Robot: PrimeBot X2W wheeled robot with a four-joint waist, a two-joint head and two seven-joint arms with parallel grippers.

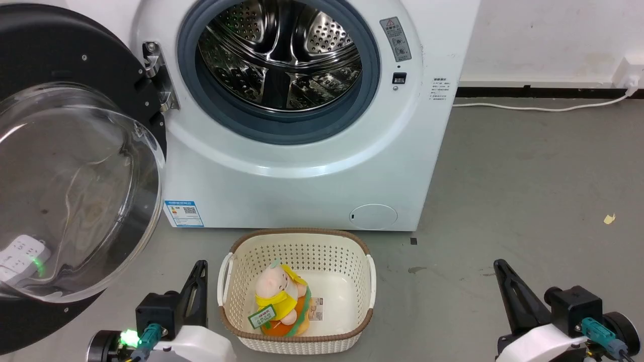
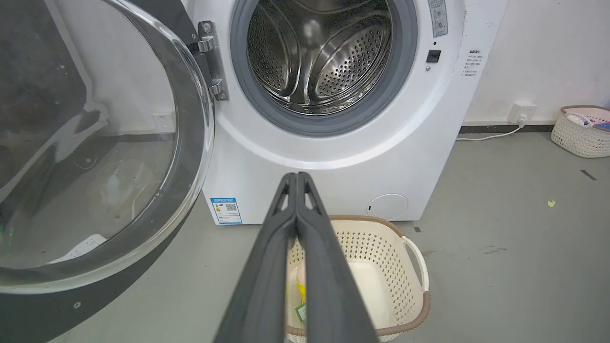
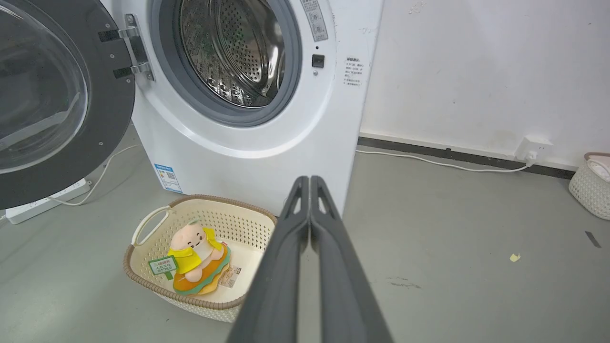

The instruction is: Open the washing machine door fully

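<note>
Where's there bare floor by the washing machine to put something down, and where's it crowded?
The widest bare floor is right of the washing machine, bordered by the wall cable and the right tool. No bare strip shows between the basket and the machine. Crowded: the left, where the open door hangs over a power strip, and the middle, taken by the basket.

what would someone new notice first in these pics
The washing machine door, a big black disc with a glass bowl, hangs wide open left of the white washing machine, baring the steel drum. On the floor in front sits a cream basket holding a plush toy.
</note>
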